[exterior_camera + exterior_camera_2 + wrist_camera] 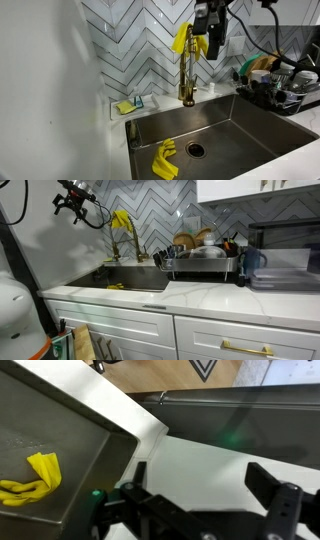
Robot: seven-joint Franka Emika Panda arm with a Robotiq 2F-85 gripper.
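Note:
My gripper [212,45] hangs high over the sink, well in front of the gold faucet [187,85]. A yellow rubber glove [182,40] is draped over that faucet. In an exterior view the gripper [72,204] is up near the wall, apart from the draped glove [122,220]. A second yellow glove [165,160] lies crumpled on the steel sink floor, also visible in the wrist view [35,478]. In the wrist view the gripper [200,485] stands open facing the white side wall, its two black fingers [262,480] wide apart with nothing between them.
The steel sink [240,115] has a drain [195,149] at its middle. A yellow-green sponge [127,105] rests on the back ledge. A dish rack [200,258] full of dishes stands beside the sink, with a herringbone tile wall [140,40] behind.

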